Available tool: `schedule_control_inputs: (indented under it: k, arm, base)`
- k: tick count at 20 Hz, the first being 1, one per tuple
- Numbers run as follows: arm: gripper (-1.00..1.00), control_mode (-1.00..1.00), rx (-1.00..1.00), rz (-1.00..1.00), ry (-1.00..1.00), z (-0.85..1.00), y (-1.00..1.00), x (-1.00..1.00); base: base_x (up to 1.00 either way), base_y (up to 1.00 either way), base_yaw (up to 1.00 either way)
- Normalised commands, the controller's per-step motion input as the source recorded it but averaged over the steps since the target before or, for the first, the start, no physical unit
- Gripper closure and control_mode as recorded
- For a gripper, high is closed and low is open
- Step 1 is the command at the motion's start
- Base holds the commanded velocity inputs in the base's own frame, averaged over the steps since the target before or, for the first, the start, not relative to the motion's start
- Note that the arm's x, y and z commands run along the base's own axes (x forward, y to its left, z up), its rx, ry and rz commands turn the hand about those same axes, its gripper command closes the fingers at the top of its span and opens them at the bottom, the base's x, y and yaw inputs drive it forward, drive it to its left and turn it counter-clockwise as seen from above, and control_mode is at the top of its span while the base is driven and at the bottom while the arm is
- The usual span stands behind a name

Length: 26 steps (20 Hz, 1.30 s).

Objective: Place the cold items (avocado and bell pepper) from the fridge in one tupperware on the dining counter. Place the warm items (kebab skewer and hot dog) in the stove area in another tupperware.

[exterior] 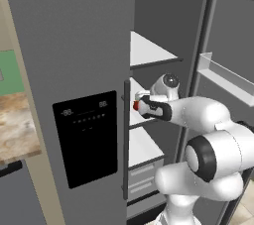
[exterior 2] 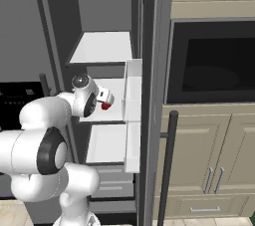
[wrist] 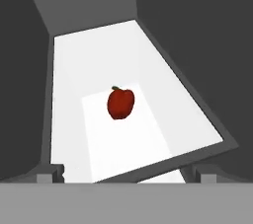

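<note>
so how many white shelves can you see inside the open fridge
3 in the fridge: top shelf, middle shelf holding the bell pepper, lower shelf. The arm may hide more.

Grey steel fridge with black dispenser panel, white shelves against dark grey inner walls, red bell pepper with dark green stem, white arm with dark joints, beige-brown marbled tabletop, beige panelled cabinets, black oven window

Glossy white rounded arm, black rings at the joints, grey-capped wrist, small dark fingertips
</note>
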Motion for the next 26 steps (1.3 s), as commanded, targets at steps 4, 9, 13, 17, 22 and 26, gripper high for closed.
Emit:
schedule_control_inputs:
  k: [4,9,13,17,22,26]
  arm:
    - [-1.0,-1.0,0.0,0.16,0.02,-0.36,0.0,0.28]
    - [-1.0,-1.0,0.0,0.03,0.14,-0.22,0.03,0.33]
    - [-1.0,-1.0,0.0,0.0,0.15,-0.18,0.03,0.44]
    - [-1.0,-1.0,0.0,0.0,0.0,-0.06,0.13,0.29]
    - [-1.0,-1.0,0.0,0.0,0.0,-0.22,0.1,0.26]
    - [-1.0,-1.0,0.0,0.0,0.0,-0.27,0.01,0.44]
  base:
    - [0.0,0.0,0.0]
    - [0.0,0.0,0.0]
    - [0.0,0.0,0.0]
    - [0.0,0.0,0.0]
    - [0.0,0.0,0.0]
    - [0.0,0.0,0.0]
